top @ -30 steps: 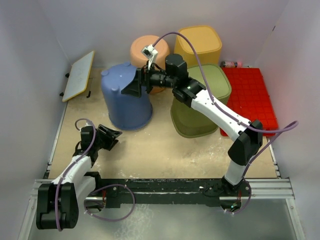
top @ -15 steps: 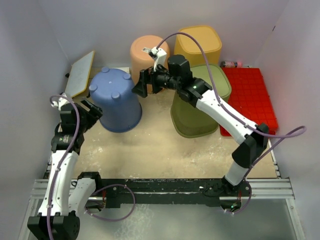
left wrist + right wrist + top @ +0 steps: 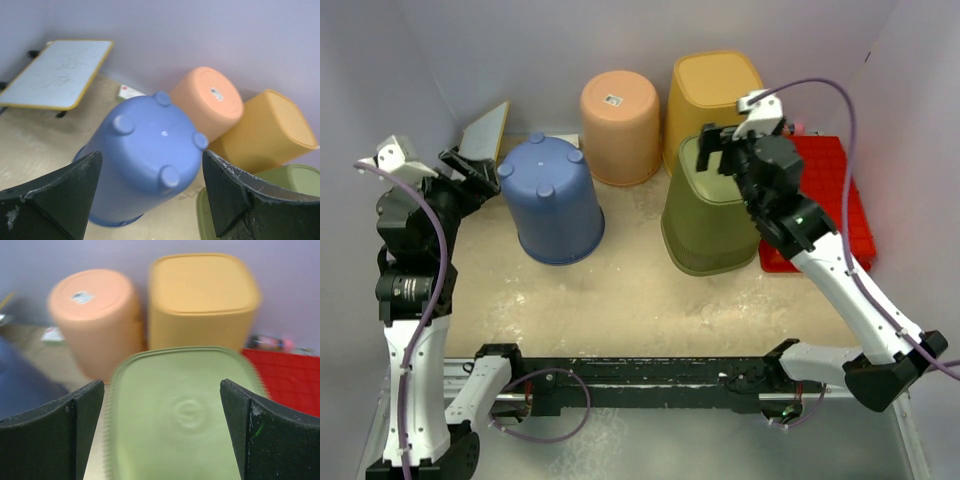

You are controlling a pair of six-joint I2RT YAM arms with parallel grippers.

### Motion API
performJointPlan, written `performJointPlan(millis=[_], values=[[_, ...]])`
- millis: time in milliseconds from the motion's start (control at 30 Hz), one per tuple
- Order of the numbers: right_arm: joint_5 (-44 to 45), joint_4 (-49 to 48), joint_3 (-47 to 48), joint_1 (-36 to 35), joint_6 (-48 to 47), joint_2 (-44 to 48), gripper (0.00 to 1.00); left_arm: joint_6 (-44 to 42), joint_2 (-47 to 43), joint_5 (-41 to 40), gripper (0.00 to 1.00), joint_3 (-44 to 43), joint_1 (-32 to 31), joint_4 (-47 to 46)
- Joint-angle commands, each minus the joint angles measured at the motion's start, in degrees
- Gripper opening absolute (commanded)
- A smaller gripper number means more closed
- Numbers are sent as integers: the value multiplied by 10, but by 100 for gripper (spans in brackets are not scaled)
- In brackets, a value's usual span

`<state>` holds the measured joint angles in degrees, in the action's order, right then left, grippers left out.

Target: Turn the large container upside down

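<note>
Blue plastic bucket (image 3: 552,200) stands base-up on the beige counter (image 3: 620,290), feet skyward, so the flip looks done; left tool (image 3: 472,170) and right tool (image 3: 715,148) gape wide, holding nothing, clear of it.

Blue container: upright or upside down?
Upside down: the blue container shows its base with four round feet on top, rim down on the table.

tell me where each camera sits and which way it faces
Top: above, behind the bases, looking down; both arms, left gripper and right gripper show.
Left wrist: high at left, faces blue bin; own fingers show.
Right wrist: over green bin, faces back wall; own fingers show.
Shared: both wrists see orange bin and yellow bin.
</note>
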<state>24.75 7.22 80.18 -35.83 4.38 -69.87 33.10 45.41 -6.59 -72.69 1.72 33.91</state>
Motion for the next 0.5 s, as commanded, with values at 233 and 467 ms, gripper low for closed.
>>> performJointPlan(millis=[233, 467], values=[[17, 68, -10, 238, 97, 31, 100, 10, 93, 176, 78, -18, -11, -207], [-98, 73, -45, 361, 205, 41, 100, -3, 112, 193, 78, -16, -12, -232]])
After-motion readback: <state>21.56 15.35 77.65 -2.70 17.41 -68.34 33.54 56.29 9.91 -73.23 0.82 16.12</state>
